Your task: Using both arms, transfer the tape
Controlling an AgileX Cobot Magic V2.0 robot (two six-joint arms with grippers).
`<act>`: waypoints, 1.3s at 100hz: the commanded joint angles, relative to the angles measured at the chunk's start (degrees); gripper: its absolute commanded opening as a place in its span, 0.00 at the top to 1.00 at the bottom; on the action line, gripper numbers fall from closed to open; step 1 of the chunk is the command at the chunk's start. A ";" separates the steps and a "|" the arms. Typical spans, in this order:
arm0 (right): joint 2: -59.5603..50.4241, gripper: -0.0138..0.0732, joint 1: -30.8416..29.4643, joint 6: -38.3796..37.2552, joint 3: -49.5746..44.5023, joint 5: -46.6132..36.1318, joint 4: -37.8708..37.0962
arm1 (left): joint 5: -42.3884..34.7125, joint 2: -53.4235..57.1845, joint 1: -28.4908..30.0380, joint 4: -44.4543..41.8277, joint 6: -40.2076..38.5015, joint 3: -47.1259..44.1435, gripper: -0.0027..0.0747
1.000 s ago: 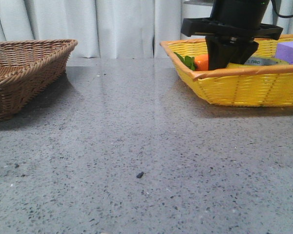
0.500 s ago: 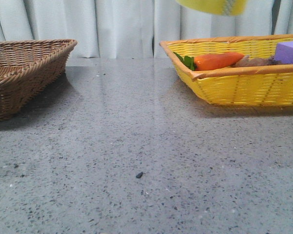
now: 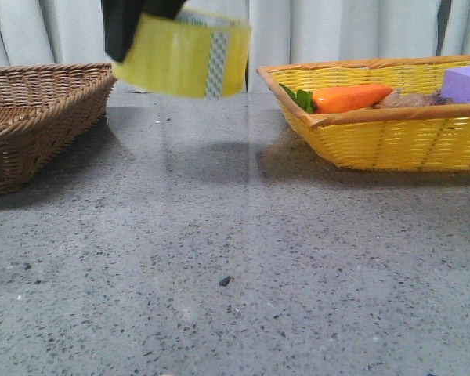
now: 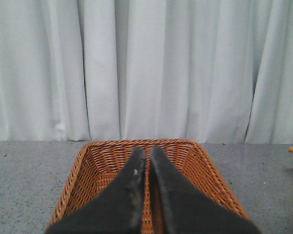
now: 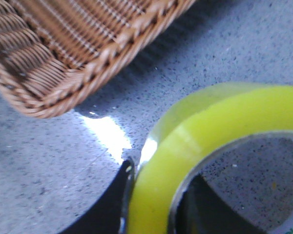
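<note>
The table (image 3: 235, 258) was grey speckled stone, glossy enough to throw back pale streaks of light, with one small dark crumb (image 3: 224, 280) lying near the middle. Behind it hung pleated white curtains (image 3: 329, 31) from side to side. A brown wicker basket (image 3: 31, 110) sat on the left edge, a yellow wicker basket (image 3: 392, 133) on the right, holding an orange carrot (image 3: 348, 98) with green leaves and a purple block (image 3: 464, 82).

Up in the air between the baskets, nearer the brown one, hung the tape (image 3: 182, 53), a fat yellow roll well clear of the table. The right claw (image 5: 151, 214) was clamped on it, one finger outside the roll's wall, one inside the core. A white checkered strip ran down the roll's side; a trace of green lettering showed at the core's edge, too blurred to read.

The left claw (image 4: 147, 158) hovered over the brown basket, fingers pressed together, holding nothing.
</note>
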State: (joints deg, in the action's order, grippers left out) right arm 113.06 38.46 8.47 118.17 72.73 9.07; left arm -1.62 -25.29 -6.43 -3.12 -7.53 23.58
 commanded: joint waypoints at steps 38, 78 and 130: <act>3.34 0.72 -0.16 0.58 2.05 -0.99 -3.27 | -3.97 -0.67 0.13 0.32 -0.27 2.16 0.99; 0.50 0.51 -0.28 0.58 2.17 -0.66 -3.27 | -3.75 -0.75 -0.11 -2.45 -0.27 2.48 0.87; -21.41 0.92 -7.64 0.58 2.17 -11.80 -3.60 | 13.51 -18.15 -18.86 -3.89 6.11 23.55 0.56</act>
State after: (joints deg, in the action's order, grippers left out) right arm 97.13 32.28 8.47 118.57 65.23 6.09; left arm 13.18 -39.03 -21.87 -6.80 -3.97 41.95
